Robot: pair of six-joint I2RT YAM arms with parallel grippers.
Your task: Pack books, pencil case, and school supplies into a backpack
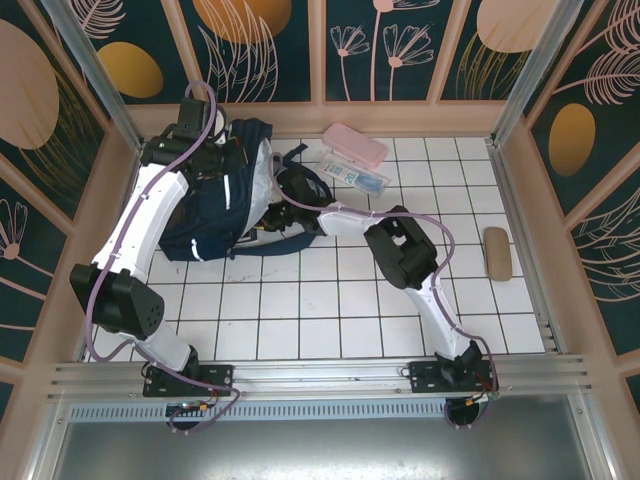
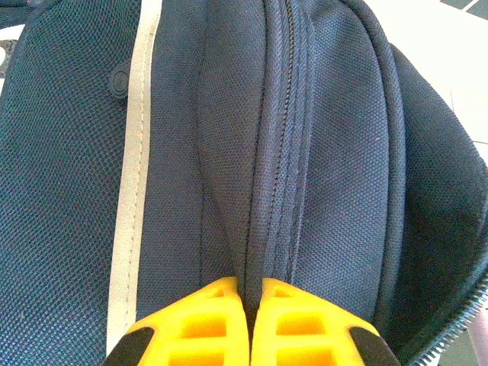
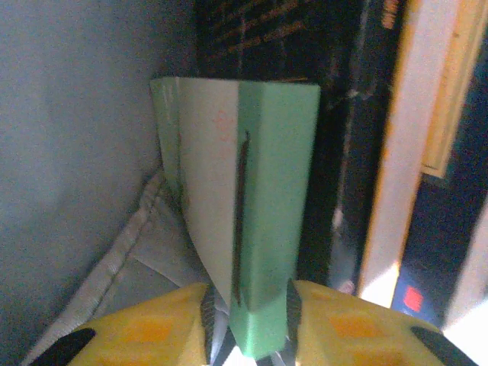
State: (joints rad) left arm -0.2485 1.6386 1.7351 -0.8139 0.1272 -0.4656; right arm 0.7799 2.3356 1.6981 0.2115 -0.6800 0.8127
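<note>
The navy backpack (image 1: 205, 215) lies at the back left of the table. My left gripper (image 2: 249, 305) is shut on a fold of the backpack's fabric (image 2: 263, 191) beside a zipper seam, holding it up. My right gripper (image 3: 248, 320) is inside the backpack's opening, opening around the pale green book (image 3: 267, 198), which stands on edge. A dark brown book with a gold pattern (image 3: 252, 38) and a navy book (image 3: 450, 229) stand behind and to the right of it. The pink pencil case (image 1: 355, 145) and the clear packet (image 1: 355, 177) lie on the table behind the right arm.
A tan roll (image 1: 497, 253) lies near the table's right edge. The grey lining (image 3: 76, 152) of the backpack is close on the left of the green book. Patterned walls close in the white tiled table (image 1: 300, 310) on three sides.
</note>
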